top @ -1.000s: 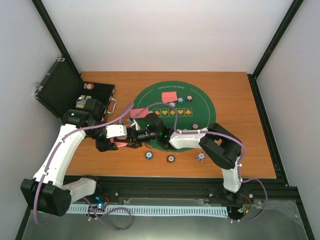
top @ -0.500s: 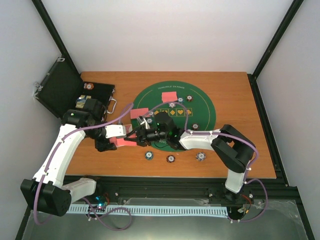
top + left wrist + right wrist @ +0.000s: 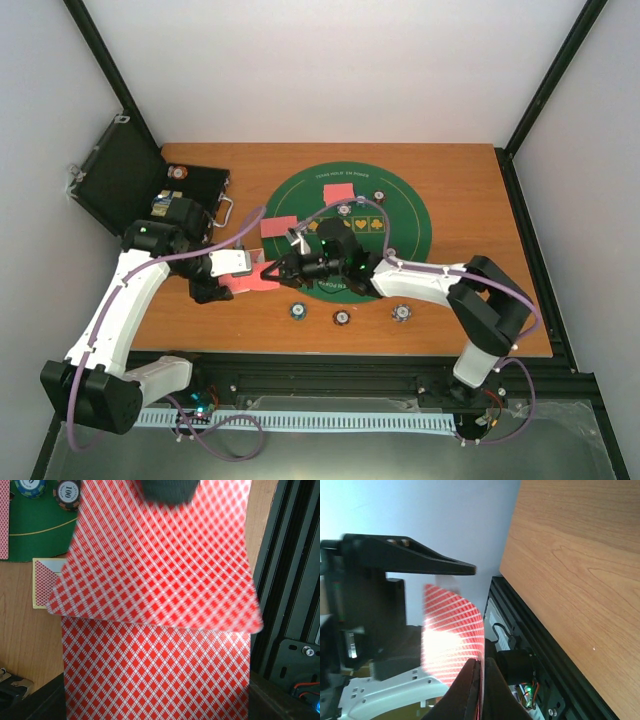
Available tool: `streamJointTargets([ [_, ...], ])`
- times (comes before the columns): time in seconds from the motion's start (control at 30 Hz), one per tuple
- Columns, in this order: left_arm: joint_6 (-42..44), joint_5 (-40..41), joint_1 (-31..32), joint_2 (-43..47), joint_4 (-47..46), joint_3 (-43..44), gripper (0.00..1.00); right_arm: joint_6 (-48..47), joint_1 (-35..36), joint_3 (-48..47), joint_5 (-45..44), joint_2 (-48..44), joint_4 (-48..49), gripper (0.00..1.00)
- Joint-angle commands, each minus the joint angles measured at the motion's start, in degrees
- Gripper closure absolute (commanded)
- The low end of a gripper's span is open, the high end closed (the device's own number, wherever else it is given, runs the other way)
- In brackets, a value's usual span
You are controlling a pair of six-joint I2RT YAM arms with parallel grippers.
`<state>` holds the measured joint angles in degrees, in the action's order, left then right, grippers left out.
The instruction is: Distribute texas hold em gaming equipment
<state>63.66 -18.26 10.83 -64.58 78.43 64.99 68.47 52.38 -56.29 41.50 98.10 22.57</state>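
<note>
The left gripper (image 3: 228,282) is clenched on a stack of red-backed diamond-patterned playing cards (image 3: 155,675). In the left wrist view the stack's side edges sit between the two dark jaws.

The right gripper (image 3: 284,268) meets it head-on at the near-left rim of the large round green felt mat (image 3: 400,215). Its jaws are pinched on the top card (image 3: 155,565), which lies fanned askew over the stack. The card's far end sits under a dark fingertip (image 3: 167,490). In the right wrist view that card bows upward from between the nearly closed fingers (image 3: 465,685).

Beyond the left jaws and to one side, two small round poker chips with striped rims (image 3: 67,491) lie on the felt. On the near side of the right jaws, three more chips (image 3: 341,318) lie in a row on the brown wooden table (image 3: 480,200). Beyond those jaws, two red-backed cards (image 3: 340,192) lie face down on the mat. Behind the left gripper, an open black hinged case (image 3: 125,185) sits at the table's far-left corner.
</note>
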Motion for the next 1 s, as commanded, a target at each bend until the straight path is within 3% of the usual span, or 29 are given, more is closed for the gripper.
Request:
streamJointTargets([
  [0.0, 0.7, -2.3, 0.1, 1.2, -1.3, 0.4, 0.98, -3.0, -2.2, 1.1, -0.5, -4.9, -4.4, 0.97],
  [0.2, 0.8, -2.0, 0.1, 1.1, -1.2, 0.6, 0.98, -10.6, -9.2, 0.7, 1.2, -9.4, -16.0, 0.97],
  [0.33, 0.8, -1.9, 0.1, 1.2, -0.9, 0.5, 0.98, -24.8, -15.1, -5.6, -2.7, -8.5, -35.9, 0.97],
  [0.43, 0.7, -1.7, 0.0, 1.2, -0.9, 0.5, 0.98, -38.1, -17.0, -15.1, -15.1, -4.1, -53.5, 0.97],
  [0.6, 0.1, -1.7, 0.1, 0.8, -0.6, 0.9, 0.98, -50.3, -16.4, -29.6, -40.9, 5.1, -68.3, 0.97],
  [0.9, -0.1, -1.1, 0.1, 1.8, 0.0, 0.0, 0.98, -63.7, -9.7, -41.1, -76.5, 17.1, -68.9, 0.97],
  [0.97, -0.2, -1.3, 0.1, 2.0, 0.0, -0.1, 0.98, -66.5, -7.8, -42.4, -80.8, 19.6, -67.8, 0.97],
])
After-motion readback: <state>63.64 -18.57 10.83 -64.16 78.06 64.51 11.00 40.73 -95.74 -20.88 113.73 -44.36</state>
